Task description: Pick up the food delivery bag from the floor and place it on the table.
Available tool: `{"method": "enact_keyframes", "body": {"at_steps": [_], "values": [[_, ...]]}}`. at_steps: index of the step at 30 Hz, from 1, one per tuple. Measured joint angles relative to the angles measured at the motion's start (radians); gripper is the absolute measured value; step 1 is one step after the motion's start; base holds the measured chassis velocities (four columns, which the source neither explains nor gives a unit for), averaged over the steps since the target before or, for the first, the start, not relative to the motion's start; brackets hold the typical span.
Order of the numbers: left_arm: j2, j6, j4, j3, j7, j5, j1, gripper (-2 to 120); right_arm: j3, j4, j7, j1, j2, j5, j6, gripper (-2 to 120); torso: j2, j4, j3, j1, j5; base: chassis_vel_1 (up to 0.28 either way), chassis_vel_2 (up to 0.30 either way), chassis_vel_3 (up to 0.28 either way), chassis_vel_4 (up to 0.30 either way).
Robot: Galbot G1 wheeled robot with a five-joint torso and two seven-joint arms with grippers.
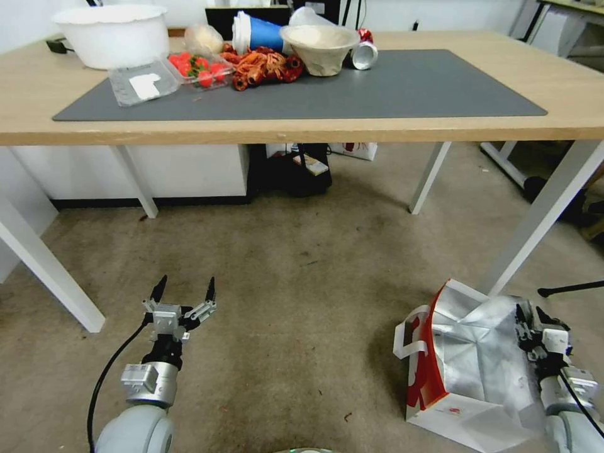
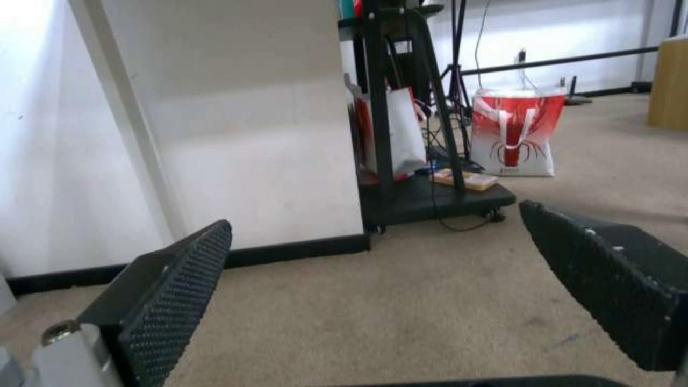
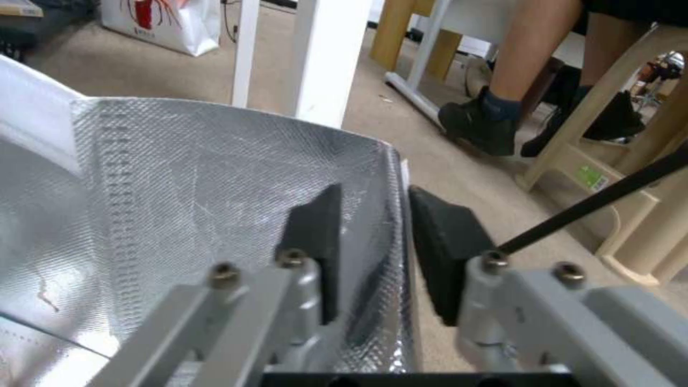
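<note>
The food delivery bag [image 1: 469, 365] stands on the floor [image 1: 296, 289] at the lower right, white with a red side, white strap handles and an open silver foil mouth. My right gripper [image 1: 527, 328] is at its right wall. In the right wrist view its fingers [image 3: 444, 242] straddle the foil wall [image 3: 215, 177], one inside and one outside. They are close together, with a slim gap still showing. My left gripper [image 1: 184, 290] hangs open low over the floor at the lower left, holding nothing. The table [image 1: 302, 129] with its dark grey mat [image 1: 402, 88] spans the view ahead.
On the mat's left half lie a white tub [image 1: 113, 34], strawberries [image 1: 198, 68], a paper bowl [image 1: 319, 47] and other food litter. White table legs [image 1: 541, 214] stand just behind the bag. Another red and white bag [image 2: 515, 131] and a black stand [image 2: 401, 107] sit under the table.
</note>
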Motion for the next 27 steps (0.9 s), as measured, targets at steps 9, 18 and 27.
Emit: {"method": "enact_keyframes", "body": {"at_steps": [9,18,27], "values": [[0.001,-0.002,0.000,-0.002,0.000,0.000,0.000,100,-0.001,-0.005,-0.001,0.001,0.005,0.000,0.000,0,0.000,0.0000,0.000,0.000,-0.0001,0.000,0.000,0.000,0.000],[0.001,-0.006,0.000,-0.004,0.000,0.000,0.001,100,-0.004,0.007,-0.001,-0.002,0.013,0.010,0.002,0,0.000,0.0000,0.000,0.000,0.0000,0.000,0.000,0.000,0.000],[0.000,-0.006,0.000,-0.012,0.000,0.000,0.001,100,-0.016,0.107,-0.017,-0.045,0.045,0.083,0.003,0,0.000,0.0001,0.000,0.000,0.0000,0.000,0.000,0.000,0.000]]}}
